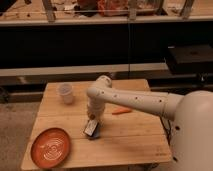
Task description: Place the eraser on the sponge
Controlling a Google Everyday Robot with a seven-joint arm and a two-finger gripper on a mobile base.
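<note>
- Your gripper [93,120] hangs low over the middle of the wooden table [135,145] and points down. The white arm [135,100] comes to it from the robot body [195,130] at the right of the view, bends at an elbow above the gripper, and then goes down.
- Directly under the gripper you see the eraser [90,128] — a small flat block with a white face and dark edges. It is tilted, with the white face turned toward the camera.
- The gripper tip and the eraser are so close that they look joined. You cannot tell if the gripper is clenched on the eraser or has released it.
- The sponge [96,134], a small dark-blue pad, lies just below the eraser and a little to the right of the gripper. The eraser covers part of it. The two seem to touch, but it is not visible if the eraser fully rests on the sponge.
- Down and to the left of the gripper, well apart from it, the round orange plate [50,147] lies flat near the front left corner of the table.
- Up and to the left of the gripper, the white cup [65,93] stands upright toward the back of the table — it is apart from the arm.
- To the right of the gripper and a little farther back, the thin orange stick [121,111] lies flat on the table, near the underside of the arm.
</note>
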